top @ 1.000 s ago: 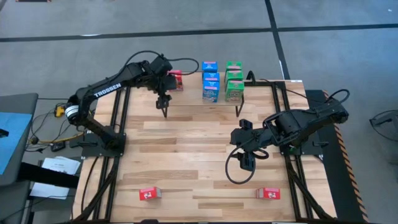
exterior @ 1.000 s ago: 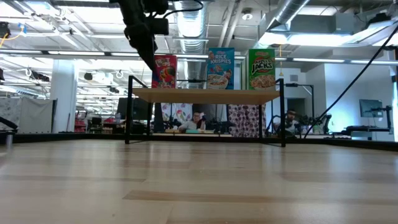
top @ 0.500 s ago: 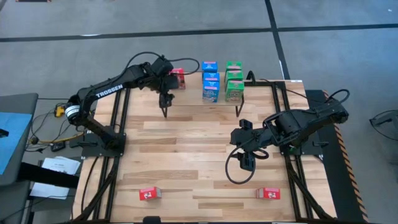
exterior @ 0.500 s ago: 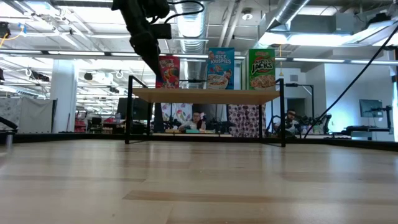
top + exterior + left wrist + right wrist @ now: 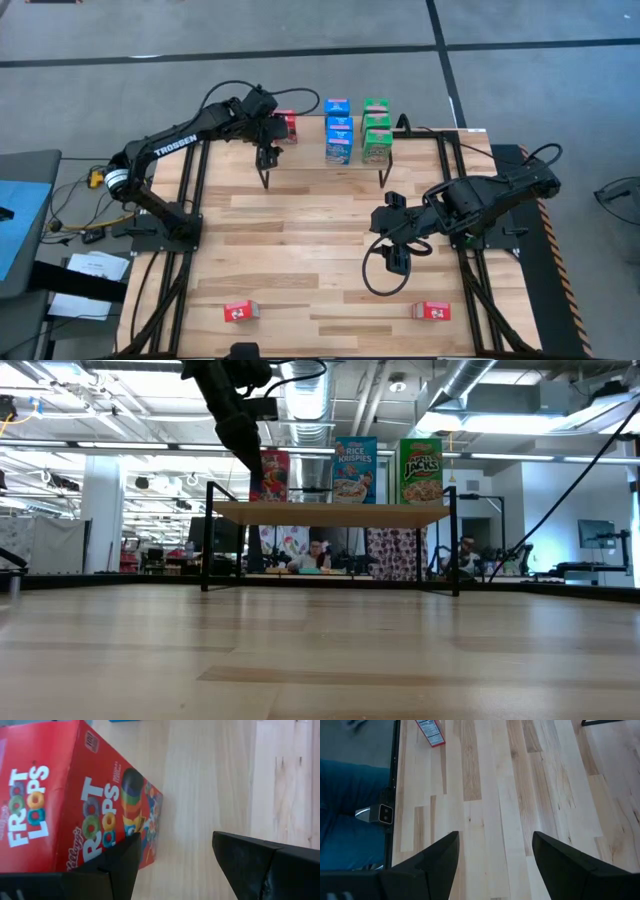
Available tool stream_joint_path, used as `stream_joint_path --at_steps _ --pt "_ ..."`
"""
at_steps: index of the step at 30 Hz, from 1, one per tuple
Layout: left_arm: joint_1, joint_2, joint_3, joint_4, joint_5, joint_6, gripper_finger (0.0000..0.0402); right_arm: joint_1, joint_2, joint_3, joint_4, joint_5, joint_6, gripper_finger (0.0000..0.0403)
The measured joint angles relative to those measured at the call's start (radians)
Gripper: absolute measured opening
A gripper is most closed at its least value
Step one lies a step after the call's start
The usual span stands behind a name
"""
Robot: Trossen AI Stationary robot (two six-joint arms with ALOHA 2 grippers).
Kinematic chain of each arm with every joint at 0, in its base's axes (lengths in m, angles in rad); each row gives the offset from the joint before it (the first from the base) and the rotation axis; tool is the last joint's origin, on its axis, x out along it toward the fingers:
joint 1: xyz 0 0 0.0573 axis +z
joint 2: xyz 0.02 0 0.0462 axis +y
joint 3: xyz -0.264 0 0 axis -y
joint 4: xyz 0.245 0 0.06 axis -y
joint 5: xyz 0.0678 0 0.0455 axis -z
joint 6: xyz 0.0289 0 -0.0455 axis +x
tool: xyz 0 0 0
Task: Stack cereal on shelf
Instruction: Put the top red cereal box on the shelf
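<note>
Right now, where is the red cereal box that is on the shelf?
In the high view, the red cereal box stands at the shelf's left end, beside the blue boxes, with the left gripper open next to it.

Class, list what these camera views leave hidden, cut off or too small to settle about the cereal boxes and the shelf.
- Red Froot Loops box: left wrist view's edge and a left claw finger cut it off.
- Blue stack and green stack: the high view hides their fronts; the low view shows only one front each.
- Shelf: arm covers its left end.
- Two red boxes on the table: print too small.
</note>
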Motion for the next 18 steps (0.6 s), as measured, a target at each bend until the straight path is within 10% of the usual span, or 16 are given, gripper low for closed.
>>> stream_joint_path --at_steps 18 --pt "-0.014 0.000 0.000 -0.031 0.001 -0.033 0.0234 0.000 0.000 0.000 0.000 0.000 0.000 0.0276"
